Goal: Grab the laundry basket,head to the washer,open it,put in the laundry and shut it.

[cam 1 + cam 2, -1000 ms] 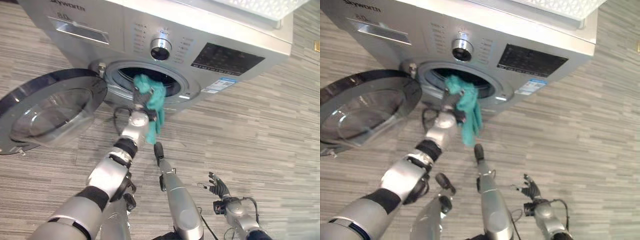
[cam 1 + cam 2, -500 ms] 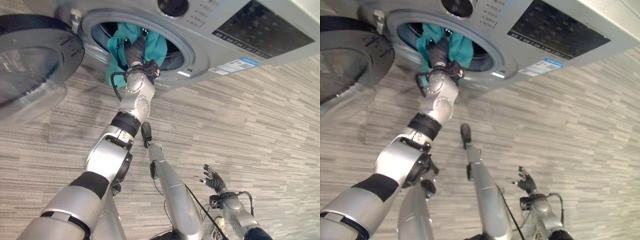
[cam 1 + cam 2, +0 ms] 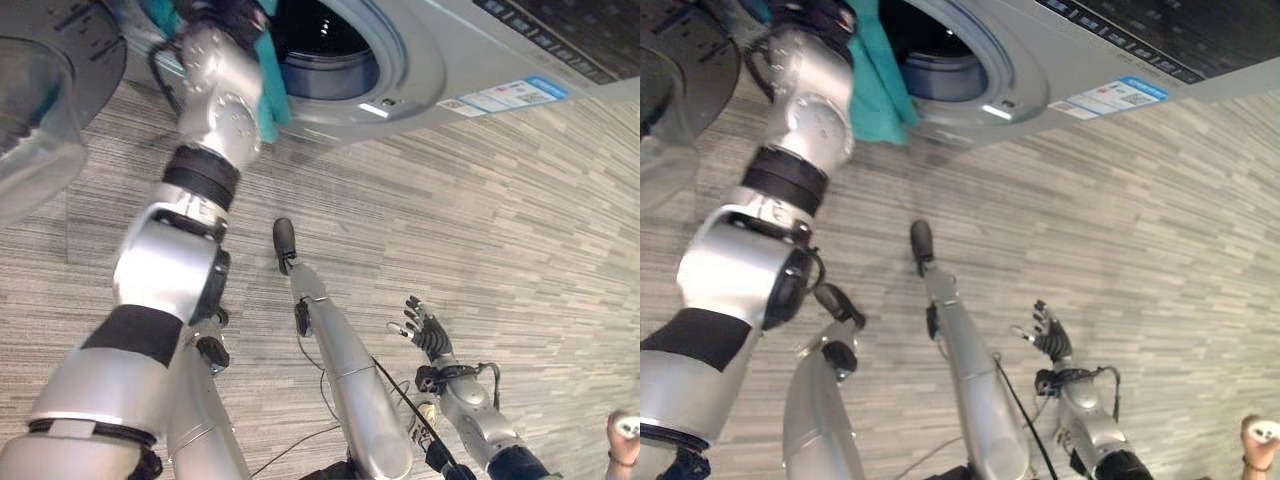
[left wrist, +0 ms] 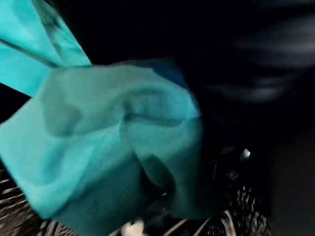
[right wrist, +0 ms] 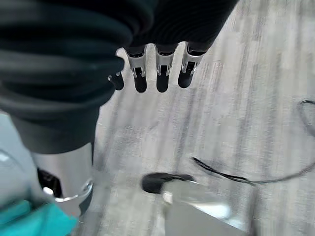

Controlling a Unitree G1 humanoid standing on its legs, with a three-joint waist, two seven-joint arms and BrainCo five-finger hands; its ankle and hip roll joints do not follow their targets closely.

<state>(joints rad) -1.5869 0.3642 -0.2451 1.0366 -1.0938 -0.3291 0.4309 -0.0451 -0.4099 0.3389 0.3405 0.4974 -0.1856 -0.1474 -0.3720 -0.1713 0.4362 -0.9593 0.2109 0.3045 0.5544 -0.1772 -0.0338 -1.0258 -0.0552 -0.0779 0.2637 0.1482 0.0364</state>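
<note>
The washer (image 3: 420,60) stands on the striped grey floor (image 3: 520,220) with its round door (image 3: 45,90) swung open to the left of the drum opening (image 3: 325,45). The left arm reaches up to that opening, and its hand sits at the opening's left edge, at the top border of both eye views; the fingers are hidden among the cloth, so I cannot tell whether they are curled or straight. The teal laundry (image 3: 875,85) hangs at the lower left of the opening, draped beside the left wrist and over the washer's rim. In the left wrist view the same teal cloth bunches against the dark inside of the drum (image 4: 236,73), with the perforated drum wall just beneath it. The right hand (image 3: 428,333) hangs low, well apart from the washer and below the opening, over bare floor, its fingers spread and relaxed, holding nothing; the right wrist view shows the dark-tipped fingers (image 5: 160,78) extended in a row. A person's hand (image 3: 625,432) shows at the lower right, well below the washer.
</note>
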